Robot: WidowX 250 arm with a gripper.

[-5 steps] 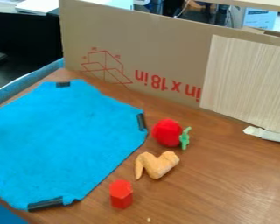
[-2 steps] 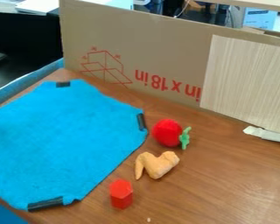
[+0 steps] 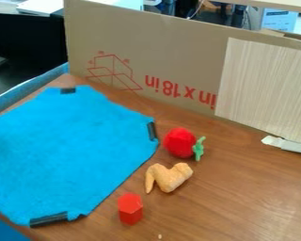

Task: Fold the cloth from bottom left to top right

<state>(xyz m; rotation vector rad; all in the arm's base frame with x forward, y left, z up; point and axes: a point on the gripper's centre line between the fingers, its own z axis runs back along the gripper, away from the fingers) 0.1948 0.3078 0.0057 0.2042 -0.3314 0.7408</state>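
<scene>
Blue cloth (image 3: 71, 150) spread flat on the worktop (image 3: 253, 188), toward nine o'clock.
Camera view: black strips (image 3: 152, 131) mark its edge near twelve, two and half past six; beyond it lie a red plush toy with green stem (image 3: 180, 142) at three, toy chicken wing (image 3: 170, 178) toward four, red hexagonal block (image 3: 130, 209) at five; hand's state, I cannot tell.

- Cloth (image 3: 71, 150): solid blue.
- Table (image 3: 241, 202): brown wood grain.
- Block (image 3: 130, 209): red.
- Cardboard (image 3: 159, 52): tan, red markings.
- Panel (image 3: 266, 87): pale, streaked.
</scene>
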